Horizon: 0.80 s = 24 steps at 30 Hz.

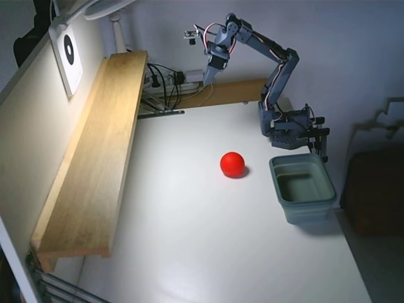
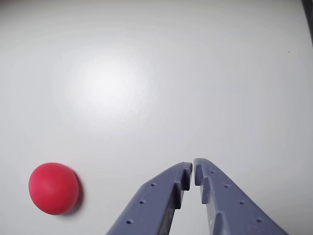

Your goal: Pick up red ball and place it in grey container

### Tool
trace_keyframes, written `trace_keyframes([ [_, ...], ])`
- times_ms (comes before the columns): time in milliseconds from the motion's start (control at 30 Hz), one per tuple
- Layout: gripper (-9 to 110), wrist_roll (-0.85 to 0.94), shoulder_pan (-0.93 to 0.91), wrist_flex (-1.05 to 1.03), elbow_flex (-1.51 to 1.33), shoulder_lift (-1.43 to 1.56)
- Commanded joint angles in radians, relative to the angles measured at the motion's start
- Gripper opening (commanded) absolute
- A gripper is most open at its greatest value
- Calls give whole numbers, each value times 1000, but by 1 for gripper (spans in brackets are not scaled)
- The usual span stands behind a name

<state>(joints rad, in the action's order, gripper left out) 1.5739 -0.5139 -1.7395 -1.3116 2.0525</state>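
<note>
Smooth red ball (image 1: 232,164) on matte white surface (image 1: 189,240), near rounded grey-green plastic container (image 1: 303,187); grey perforated fingers (image 2: 192,169) nearly closed, holding nothing, raised well apart from ball.

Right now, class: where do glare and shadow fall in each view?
Wrist view: soft glare blooms on the white table; the red ball casts a thin shadow to its right. Fixed view: the grey container has a dark interior; corners dim.

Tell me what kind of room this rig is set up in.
Probably a home or hobby workspace rather than a lab: a white table pushed against a wall, a wooden shelf along one side, and loose cables and a power strip behind the arm. The end effector is shut, well short of the red ball.
</note>
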Motion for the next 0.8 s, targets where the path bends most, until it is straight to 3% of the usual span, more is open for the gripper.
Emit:
trace_keyframes([
  [0, -3, -3, -10, -6, -11, 29],
  [767, -3, -3, -10, -6, -11, 29],
])
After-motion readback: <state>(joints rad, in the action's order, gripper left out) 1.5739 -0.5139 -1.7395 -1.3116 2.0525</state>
